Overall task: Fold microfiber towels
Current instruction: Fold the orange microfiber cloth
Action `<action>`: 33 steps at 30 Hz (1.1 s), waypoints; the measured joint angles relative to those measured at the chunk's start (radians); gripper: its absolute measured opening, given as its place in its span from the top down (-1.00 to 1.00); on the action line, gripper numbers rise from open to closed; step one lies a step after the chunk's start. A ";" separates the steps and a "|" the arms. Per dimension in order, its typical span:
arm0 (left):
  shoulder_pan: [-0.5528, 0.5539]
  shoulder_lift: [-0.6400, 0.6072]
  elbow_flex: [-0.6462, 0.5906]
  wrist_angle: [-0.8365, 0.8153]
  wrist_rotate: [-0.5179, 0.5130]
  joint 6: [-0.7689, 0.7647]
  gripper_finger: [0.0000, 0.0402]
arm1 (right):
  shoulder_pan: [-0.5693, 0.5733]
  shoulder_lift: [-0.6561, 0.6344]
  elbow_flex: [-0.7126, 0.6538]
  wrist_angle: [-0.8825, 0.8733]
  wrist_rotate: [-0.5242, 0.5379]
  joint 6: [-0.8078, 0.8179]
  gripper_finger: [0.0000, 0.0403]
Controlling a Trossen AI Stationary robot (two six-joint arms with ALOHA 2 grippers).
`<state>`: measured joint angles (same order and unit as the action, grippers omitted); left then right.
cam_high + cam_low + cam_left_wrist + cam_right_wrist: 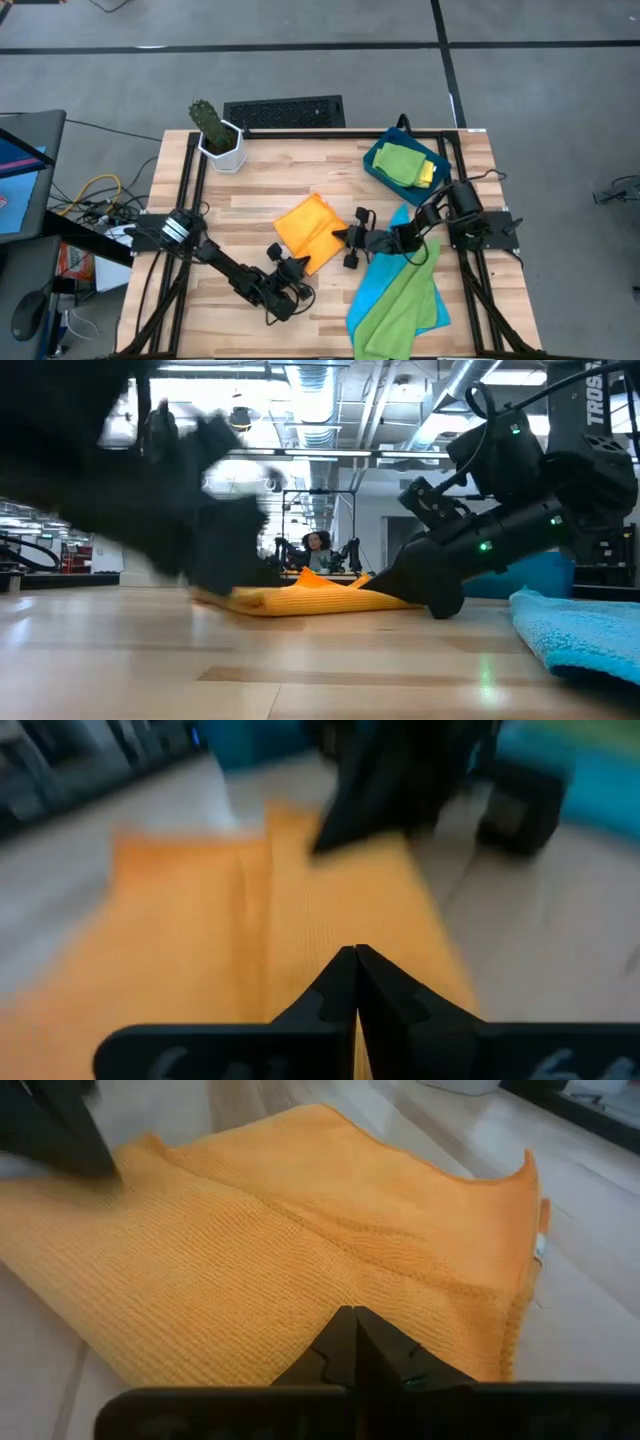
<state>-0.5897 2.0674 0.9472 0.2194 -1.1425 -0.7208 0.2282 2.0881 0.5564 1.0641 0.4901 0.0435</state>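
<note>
The orange towel (305, 228) (250, 1250) lies folded on the middle of the wooden table, one layer lapped over another. My right gripper (340, 237) (352, 1315) is shut and comes in low from the table's right side, with its tips at the towel's right edge (365, 588). My left gripper (296, 266) (356, 955) is shut with nothing in it. It hangs just off the table by the towel's near-left edge and shows as a dark blur in the low view (200, 530). A blue towel (385, 275) and a lime green towel (400, 310) lie spread at the near right. My right gripper's shut fingers (335, 1340) slant down from the table's right side onto the orange towel's right edge (420, 1295). I cannot tell whether they touch the cloth or have any of it between them. The towel lies flat on the table.
A dark-blue tray (375, 160) at the far right holds a folded green towel (400, 160) and a yellow one (428, 175). A cactus in a white pot (220, 140) stands at the far left. Bare wood (250, 200) lies left of the orange towel.
</note>
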 joint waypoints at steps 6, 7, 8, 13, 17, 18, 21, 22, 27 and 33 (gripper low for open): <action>0.001 -0.220 0.004 -0.089 -0.068 0.262 1.00 | -0.003 -0.005 -0.002 -0.011 -0.002 -0.004 0.90; 0.001 -0.245 0.004 -0.113 -0.081 0.275 1.00 | -0.003 -0.005 -0.002 -0.011 -0.002 -0.006 0.90; 0.004 -0.261 0.002 -0.137 -0.099 0.276 1.00 | -0.003 -0.005 -0.002 -0.008 -0.002 -0.007 0.90; 0.050 -0.262 -0.118 -0.197 -0.064 0.030 1.00 | -0.003 -0.020 -0.007 0.013 0.000 -0.027 0.83; 0.074 -0.264 -0.249 -0.186 -0.015 -0.219 1.00 | -0.006 -0.094 -0.008 -0.011 0.014 -0.065 0.75; 0.074 -0.264 -0.268 -0.182 -0.021 -0.261 1.00 | -0.005 -0.118 -0.008 -0.022 0.013 -0.078 0.74; 0.082 -0.269 -0.319 -0.184 -0.040 -0.389 1.00 | 0.001 -0.175 -0.006 -0.045 0.009 -0.085 0.71; 0.085 -0.268 -0.334 -0.188 -0.037 -0.427 1.00 | 0.005 -0.190 -0.007 -0.061 0.006 -0.082 0.71; 0.091 -0.267 -0.364 -0.177 0.033 -0.501 1.00 | 0.046 -0.212 -0.006 -0.074 -0.001 -0.073 0.71; 0.093 -0.250 -0.363 -0.168 0.037 -0.452 1.00 | 0.097 -0.200 -0.007 -0.073 0.004 -0.044 0.71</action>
<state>-0.4968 1.8169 0.5842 0.0513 -1.1050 -1.1732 0.3255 1.8877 0.5495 0.9912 0.4942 -0.0006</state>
